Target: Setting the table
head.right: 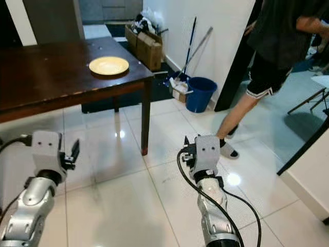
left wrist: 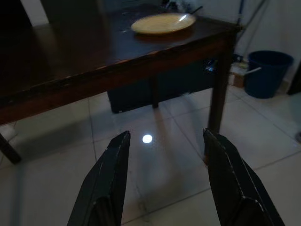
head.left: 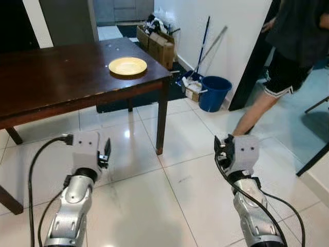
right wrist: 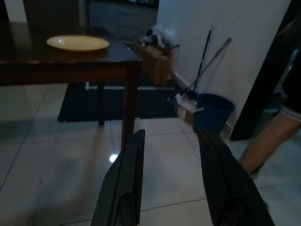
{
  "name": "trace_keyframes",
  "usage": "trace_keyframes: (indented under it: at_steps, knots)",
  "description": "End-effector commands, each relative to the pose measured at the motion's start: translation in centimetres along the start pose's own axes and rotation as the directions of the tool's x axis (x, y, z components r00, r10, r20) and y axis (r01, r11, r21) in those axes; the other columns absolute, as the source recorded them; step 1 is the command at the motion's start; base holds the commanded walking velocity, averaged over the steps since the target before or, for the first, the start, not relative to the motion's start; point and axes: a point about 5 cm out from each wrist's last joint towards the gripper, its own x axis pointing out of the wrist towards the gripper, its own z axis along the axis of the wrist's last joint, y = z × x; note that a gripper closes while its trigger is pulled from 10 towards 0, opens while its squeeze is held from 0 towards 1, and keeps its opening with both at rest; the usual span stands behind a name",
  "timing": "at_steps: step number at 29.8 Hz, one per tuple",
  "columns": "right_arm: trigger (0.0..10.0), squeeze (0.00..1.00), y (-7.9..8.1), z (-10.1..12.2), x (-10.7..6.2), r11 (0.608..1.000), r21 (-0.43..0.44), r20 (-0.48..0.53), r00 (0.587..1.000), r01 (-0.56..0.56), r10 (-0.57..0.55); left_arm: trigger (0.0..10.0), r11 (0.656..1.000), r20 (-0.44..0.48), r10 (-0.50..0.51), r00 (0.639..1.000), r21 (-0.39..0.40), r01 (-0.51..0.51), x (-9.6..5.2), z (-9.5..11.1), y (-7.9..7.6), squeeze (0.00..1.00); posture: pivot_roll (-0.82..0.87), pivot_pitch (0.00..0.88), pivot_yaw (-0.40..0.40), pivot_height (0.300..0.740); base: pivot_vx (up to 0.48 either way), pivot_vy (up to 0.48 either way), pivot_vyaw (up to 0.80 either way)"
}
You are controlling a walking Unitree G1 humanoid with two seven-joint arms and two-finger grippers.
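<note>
A yellow plate (head.left: 127, 66) lies near the right end of a dark wooden table (head.left: 56, 77), close to its corner. Both arms are held low over the white tiled floor, short of the table. My left gripper (left wrist: 164, 141) is open with nothing between its fingers, pointing toward the table's front edge. My right gripper (right wrist: 170, 141) is open and empty too, aimed past the table's corner leg (head.left: 162, 121). The plate (left wrist: 162, 22) shows far beyond the left fingers, and as plate (right wrist: 77, 43) it shows in the right wrist view.
A person (head.left: 288, 56) in dark shorts stands at the right near a doorway. A blue bucket (head.left: 214, 92) with a mop and broom leans by the white wall. Cardboard boxes (head.left: 159, 43) sit behind the table. A dark rug (right wrist: 117, 106) lies under the table.
</note>
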Motion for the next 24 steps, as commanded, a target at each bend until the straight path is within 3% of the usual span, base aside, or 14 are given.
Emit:
trace_keyframes:
  at_steps: [1,11,24]
  knots:
    - [10.0,0.0,0.0,-0.6,-0.2,1.0,0.012,-0.032,0.999,-0.012,0.012,10.0,0.999,-0.045,0.029,0.999,-0.012,-0.03,-0.2,-0.8,0.5,0.0,0.05,0.0,0.043,0.74,0.48,0.0,0.0]
    - [10.0,0.0,0.6,-0.1,0.1,0.998,0.033,-0.019,0.998,-0.056,0.057,10.0,0.997,-0.068,0.073,0.995,-0.024,-0.075,-0.2,-1.0,1.4,0.0,0.05,0.0,0.043,0.74,0.48,0.0,0.0]
    - [10.0,0.0,1.2,0.7,0.6,0.994,0.049,0.005,0.995,-0.098,0.098,10.0,0.997,-0.052,0.069,0.996,-0.037,-0.071,0.1,-0.4,1.2,0.0,0.05,0.0,0.041,0.74,0.48,0.0,0.0]
